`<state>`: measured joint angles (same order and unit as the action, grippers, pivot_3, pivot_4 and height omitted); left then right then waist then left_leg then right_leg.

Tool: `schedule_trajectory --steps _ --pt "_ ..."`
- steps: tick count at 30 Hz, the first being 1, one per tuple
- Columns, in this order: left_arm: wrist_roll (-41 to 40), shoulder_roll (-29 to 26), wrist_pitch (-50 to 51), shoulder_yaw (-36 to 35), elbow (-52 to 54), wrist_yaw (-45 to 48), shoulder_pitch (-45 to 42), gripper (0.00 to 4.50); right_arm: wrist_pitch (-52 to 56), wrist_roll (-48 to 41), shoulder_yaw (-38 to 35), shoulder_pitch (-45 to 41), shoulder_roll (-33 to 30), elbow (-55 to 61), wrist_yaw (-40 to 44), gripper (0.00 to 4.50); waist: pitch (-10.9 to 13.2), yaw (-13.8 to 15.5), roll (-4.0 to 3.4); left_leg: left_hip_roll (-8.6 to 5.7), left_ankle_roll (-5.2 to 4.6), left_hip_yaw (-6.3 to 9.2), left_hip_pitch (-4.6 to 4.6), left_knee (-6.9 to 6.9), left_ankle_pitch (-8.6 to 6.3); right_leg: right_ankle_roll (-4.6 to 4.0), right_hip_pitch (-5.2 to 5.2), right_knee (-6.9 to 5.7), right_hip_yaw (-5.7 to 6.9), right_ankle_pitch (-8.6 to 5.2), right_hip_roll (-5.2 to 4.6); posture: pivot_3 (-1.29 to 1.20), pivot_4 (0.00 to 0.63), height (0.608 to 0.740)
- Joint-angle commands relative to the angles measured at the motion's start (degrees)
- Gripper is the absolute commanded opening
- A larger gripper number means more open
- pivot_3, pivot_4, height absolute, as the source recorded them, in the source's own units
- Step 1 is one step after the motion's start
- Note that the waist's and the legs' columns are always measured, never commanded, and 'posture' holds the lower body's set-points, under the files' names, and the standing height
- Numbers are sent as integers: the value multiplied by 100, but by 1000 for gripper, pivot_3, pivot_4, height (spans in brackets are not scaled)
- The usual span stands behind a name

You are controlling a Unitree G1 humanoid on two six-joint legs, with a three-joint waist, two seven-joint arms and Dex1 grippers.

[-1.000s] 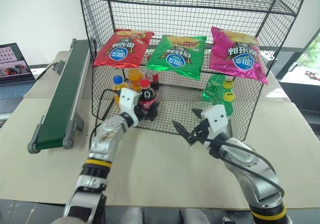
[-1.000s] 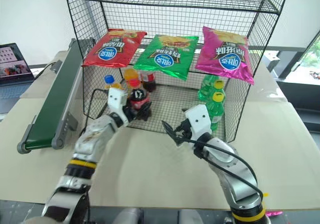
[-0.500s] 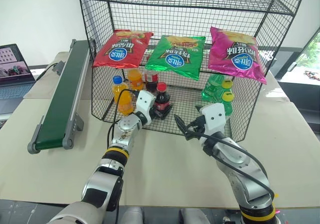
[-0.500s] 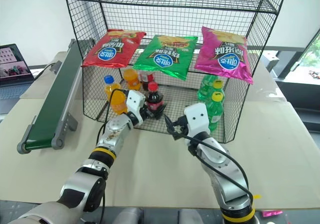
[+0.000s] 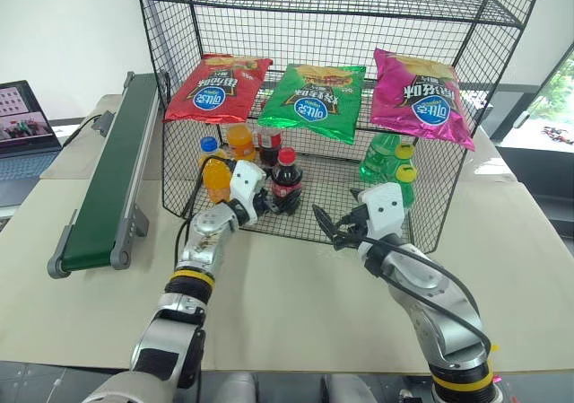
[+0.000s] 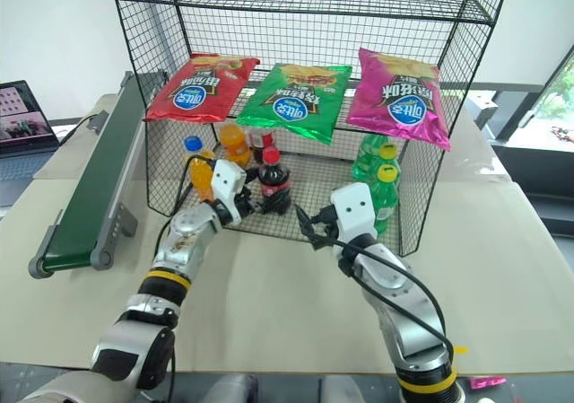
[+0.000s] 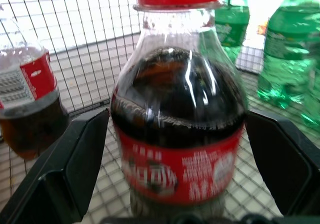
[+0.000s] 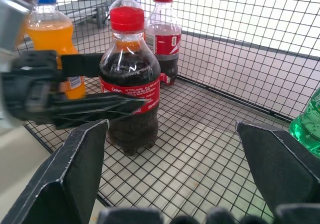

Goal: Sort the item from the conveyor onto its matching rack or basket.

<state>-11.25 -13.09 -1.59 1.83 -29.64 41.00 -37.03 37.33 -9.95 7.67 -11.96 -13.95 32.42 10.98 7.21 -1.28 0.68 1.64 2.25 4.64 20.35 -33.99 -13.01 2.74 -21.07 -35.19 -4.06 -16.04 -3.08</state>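
The cola bottle (image 5: 285,179), with red cap and red label, stands upright on the bottom tier of the black wire rack (image 5: 332,11). My left gripper (image 5: 274,204) is open around the bottle's lower half. In the left wrist view its fingers (image 7: 60,179) flank the bottle (image 7: 180,129) with a gap on each side. My right gripper (image 5: 327,228) hovers open just outside the rack's front, right of the bottle, with nothing in it. Its fingers (image 8: 75,174) frame empty space. The green conveyor (image 5: 112,165) lies left of the rack.
Orange soda bottles (image 5: 215,174) and another cola bottle (image 5: 269,143) stand left of and behind the item. Green bottles (image 5: 395,165) are at the tier's right. Three chip bags (image 5: 314,102) lie on the tier above. A laptop (image 5: 22,125) sits far left.
My left gripper carried the cola bottle rightward and deeper into the rack's bottom tier, then opened. The bottle now stands free. The right arm has stayed about where it was.
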Motion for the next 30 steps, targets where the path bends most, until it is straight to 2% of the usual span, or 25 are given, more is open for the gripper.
schedule_trajectory --steps 1,9,15,21,30 --pt "-301 -269 698 -71 957 275 152 4471 -141 -54 -133 -85 24 78 79 4500 0 16 0 0 0 1 1 0 0 0 0 0 1 0 0 0 150 738" --pt "-816 -1147 2160 -629 3066 76 1268 4471 -644 -124 -265 372 -177 11 496 4500 -2 6 -4 4 0 -1 -4 2 -1 -2 3 1 0 1 -1 0 150 738" --pt "-563 -1120 2587 -1074 4370 -1007 2706 4471 -1208 104 -126 934 -230 -167 596 4500 -2 3 -5 10 0 -1 -7 4 -1 -1 3 2 -1 0 0 0 150 738" --pt "-210 -910 2230 -1135 4632 -1662 3553 4471 -1506 268 -166 1417 -79 -187 386 4500 -3 58 -4 9 1 -2 -9 -2 -1 2 6 4 0 -1 -2 0 150 738" --pt "-358 -836 2061 -1142 4688 -1664 3919 4471 -1540 245 -235 1712 -146 -232 519 4500 -6 34 -5 10 2 -4 -10 1 -1 1 5 7 -1 -2 -1 0 150 738"
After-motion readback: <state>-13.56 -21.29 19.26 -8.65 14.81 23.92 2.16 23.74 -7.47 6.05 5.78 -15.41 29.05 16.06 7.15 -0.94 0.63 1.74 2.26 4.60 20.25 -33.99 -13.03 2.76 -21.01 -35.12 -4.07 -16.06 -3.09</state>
